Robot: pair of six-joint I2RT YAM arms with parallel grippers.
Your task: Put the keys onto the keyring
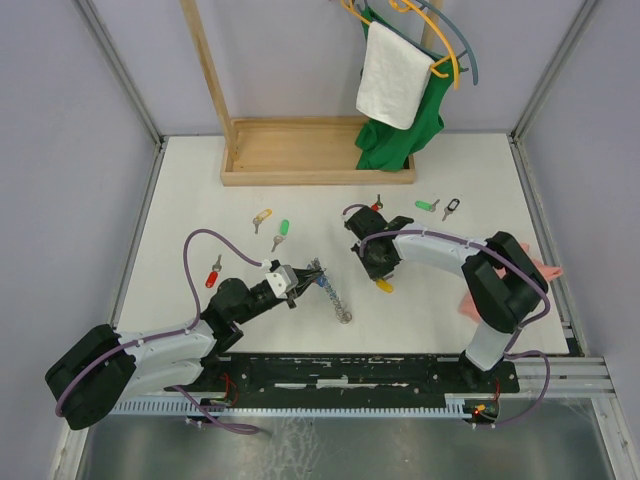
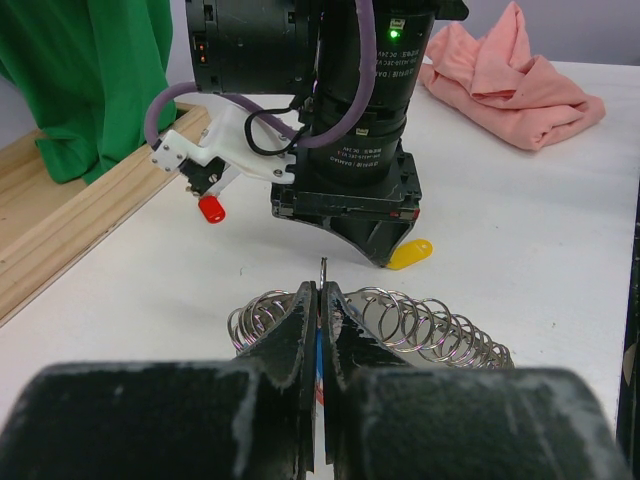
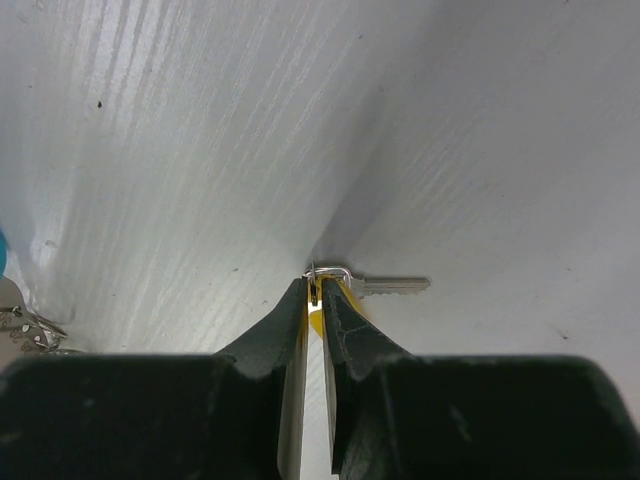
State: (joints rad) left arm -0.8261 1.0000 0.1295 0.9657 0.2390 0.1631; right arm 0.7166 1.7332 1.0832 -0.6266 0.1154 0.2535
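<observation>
My left gripper point(image 1: 303, 281) point(image 2: 322, 290) is shut on the keyring point(image 1: 333, 292), clamping its light-blue part with one wire end poking up between the tips. The grey coil point(image 2: 430, 325) hangs in the air to either side of the fingers. My right gripper point(image 1: 381, 280) point(image 3: 314, 290) points down at the table just right of the keyring, and its jaws are closed on a yellow-tagged key point(image 1: 385, 287) point(image 3: 316, 322). The silver blade point(image 3: 395, 285) sticks out to the right, flat on the table. In the left wrist view the yellow tag point(image 2: 410, 253) shows under the right gripper.
Loose keys lie around: red tag point(image 1: 211, 278), yellow point(image 1: 262, 217), green point(image 1: 284, 229), red point(image 1: 376, 205), green point(image 1: 425, 206), black point(image 1: 452, 208). A wooden rack base point(image 1: 318, 150) with a green garment point(image 1: 395, 135) stands at the back. A pink cloth point(image 2: 510, 85) lies at the right.
</observation>
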